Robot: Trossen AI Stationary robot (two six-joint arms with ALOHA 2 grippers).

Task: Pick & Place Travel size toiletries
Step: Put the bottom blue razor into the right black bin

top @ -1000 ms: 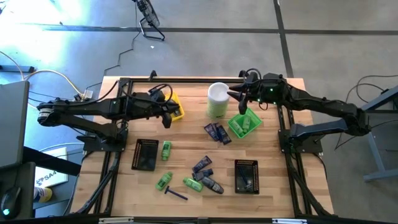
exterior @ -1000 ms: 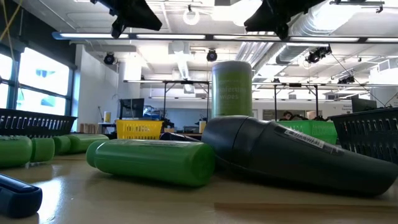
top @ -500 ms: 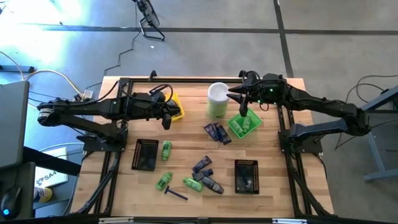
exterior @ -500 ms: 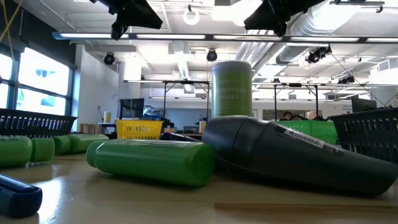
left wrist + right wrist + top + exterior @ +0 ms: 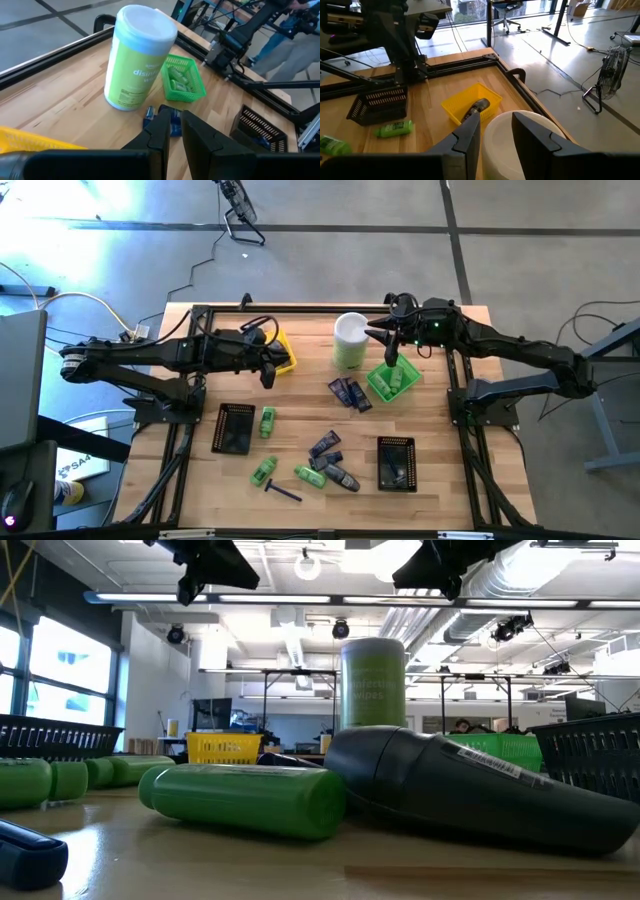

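The travel size toiletries lie loose on the near half of the table: green bottles, navy packets, a dark grey oval piece and a purple razor. More green bottles lie in the green tray, and a dark grey piece lies in the yellow tray. My left gripper hovers beside the yellow tray, shut and holding nothing. My right gripper hangs above the green tray, open and holding nothing.
A tall pale-green canister with a white lid stands upright at the far middle, between the two grippers. Two black mesh trays sit on the near half. In the low view a green bottle and a dark grey piece lie close up.
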